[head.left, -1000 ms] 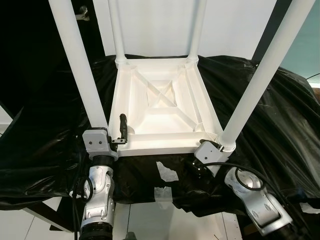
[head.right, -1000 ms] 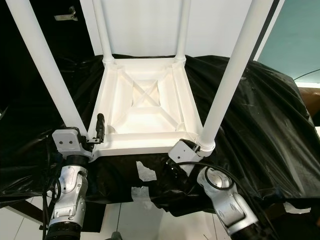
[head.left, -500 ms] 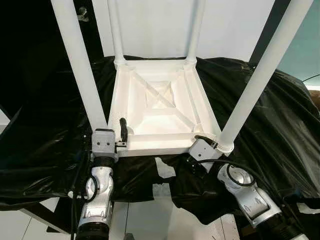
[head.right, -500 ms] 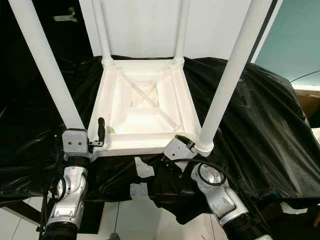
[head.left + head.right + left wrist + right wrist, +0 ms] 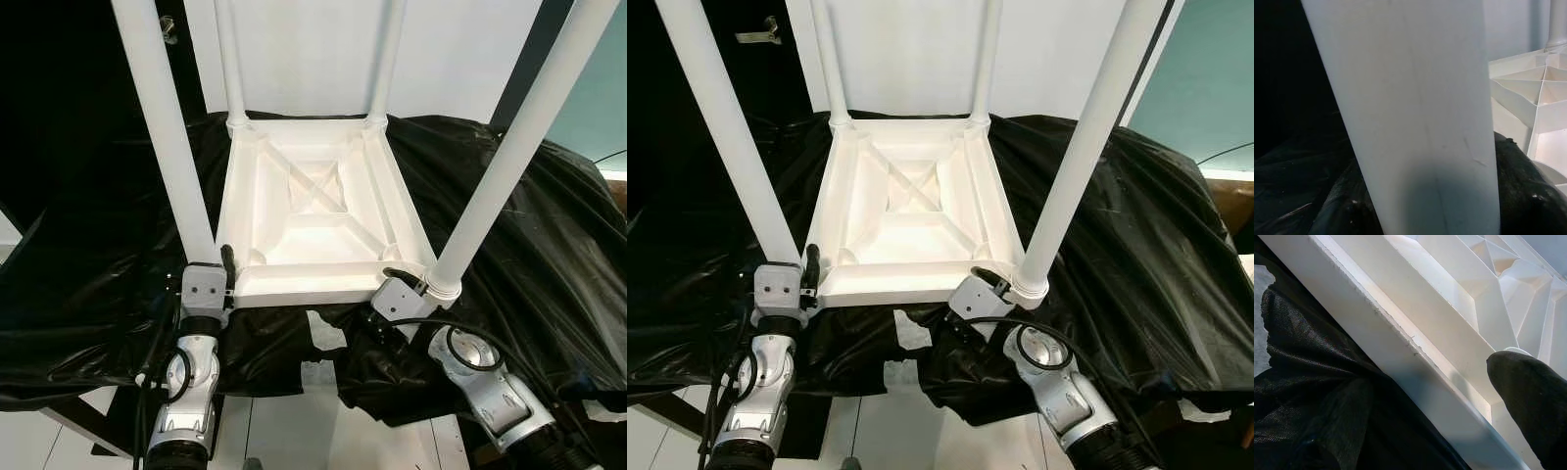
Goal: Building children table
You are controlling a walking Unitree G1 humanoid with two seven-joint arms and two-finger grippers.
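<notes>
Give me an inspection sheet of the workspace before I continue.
Surface: crumpled black plastic sheet, torn near the front edge.
Job's things: white plastic children's table upside down, four round white legs pointing up.
Clutter: nothing seen.
Grippers: left gripper at the near left leg's base; right gripper at the near right corner, one finger over the frame; jaws unclear.
Cables: black cable looped on right wrist.
Surroundings: white wall, white floor.
</notes>
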